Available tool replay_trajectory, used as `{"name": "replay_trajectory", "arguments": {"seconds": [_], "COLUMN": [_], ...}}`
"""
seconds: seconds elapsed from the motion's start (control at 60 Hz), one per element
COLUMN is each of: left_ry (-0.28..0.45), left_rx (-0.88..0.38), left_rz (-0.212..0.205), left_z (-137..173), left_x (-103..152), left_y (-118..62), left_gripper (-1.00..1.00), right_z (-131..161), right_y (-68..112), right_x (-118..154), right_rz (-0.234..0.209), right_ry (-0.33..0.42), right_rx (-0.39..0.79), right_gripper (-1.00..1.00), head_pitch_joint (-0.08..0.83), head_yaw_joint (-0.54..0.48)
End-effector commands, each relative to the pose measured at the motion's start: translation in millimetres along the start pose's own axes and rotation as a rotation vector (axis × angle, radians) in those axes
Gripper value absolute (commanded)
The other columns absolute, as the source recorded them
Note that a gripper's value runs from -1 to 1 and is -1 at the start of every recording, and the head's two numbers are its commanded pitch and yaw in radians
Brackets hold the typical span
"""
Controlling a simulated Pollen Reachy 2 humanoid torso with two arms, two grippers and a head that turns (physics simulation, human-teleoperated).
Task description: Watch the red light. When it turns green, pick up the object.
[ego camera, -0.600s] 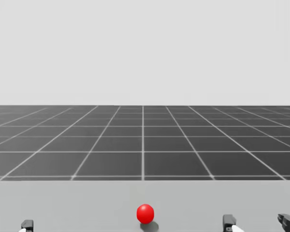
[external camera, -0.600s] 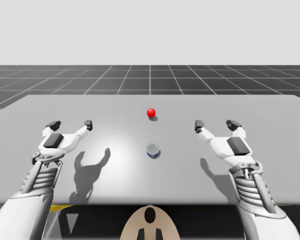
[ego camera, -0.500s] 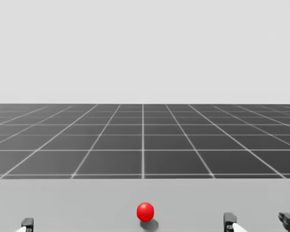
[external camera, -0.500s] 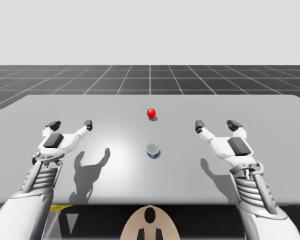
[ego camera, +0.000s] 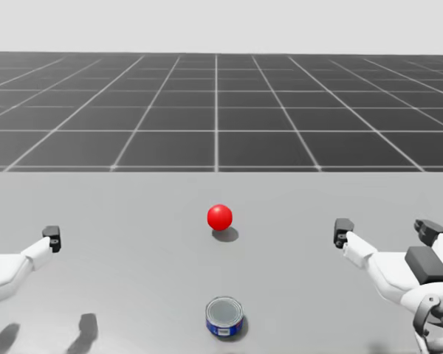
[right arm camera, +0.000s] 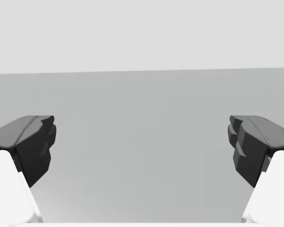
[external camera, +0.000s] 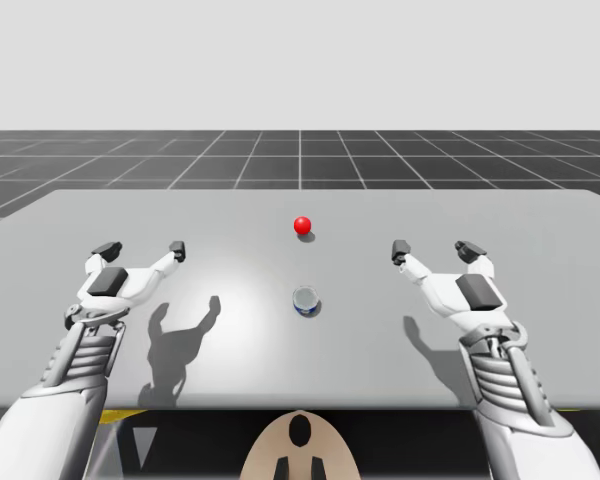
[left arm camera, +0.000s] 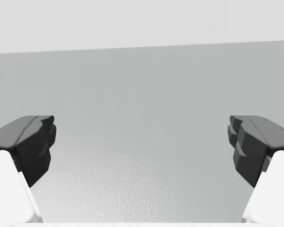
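On the counter (external camera: pixel 540 300), my left pincer (external camera: pixel 141 247) and my right pincer (external camera: pixel 434 249) hovered toward its left and right edges, both spread wide and empty. The small blue can (external camera: pixel 306 299) stood near the counter's middle, untouched. The light (external camera: pixel 302 226), toward the far edge from it, was red, so I judged the whole pickup remained.

— Where do the arms sit?
— My left arm (external camera: pixel 80 365) comes in on the left and my right arm (external camera: pixel 502 375) on the right. Both are stretched forward, level and well apart.
— And the grippers?
— The left gripper (external camera: pixel 141 249) has its two fingers (left arm camera: pixel 31 144) spread wide. The right gripper (external camera: pixel 434 249) mirrors it, fingers just as wide.
— Wrists?
— Both roughly straight, in line with the forearms.
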Motion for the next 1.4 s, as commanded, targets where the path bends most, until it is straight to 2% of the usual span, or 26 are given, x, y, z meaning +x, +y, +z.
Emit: {"name": "replay_trajectory", "arguments": {"seconds": [0.017,0.233,1.4], "left_ry": [-0.008,-0.012,-0.018], "left_rx": [-0.003,-0.004,-0.005], "left_rz": [-0.006,-0.008,-0.016], "left_z": [0.8,1.2,2.1], "left_x": [1.0,1.8,1.6], "left_y": [-0.7,-0.8,-3.1], "left_gripper": [-1.0,-1.0,-1.0], "right_z": [-1.2,-0.9,-0.7], "right_y": [1.2,1.4,2.0], "right_x": [-3.3,-2.9,-2.5], "right_rz": [0.003,0.004,0.009], "right_ry": [0.01,0.012,0.012], "right_rx": [-0.002,-0.002,0.004], "right_gripper": [-1.0,-1.0,-1.0], "head_pitch_joint": [0.379,0.455,0.432], "head_yaw_joint": [-0.01,-0.01,0.0]}}
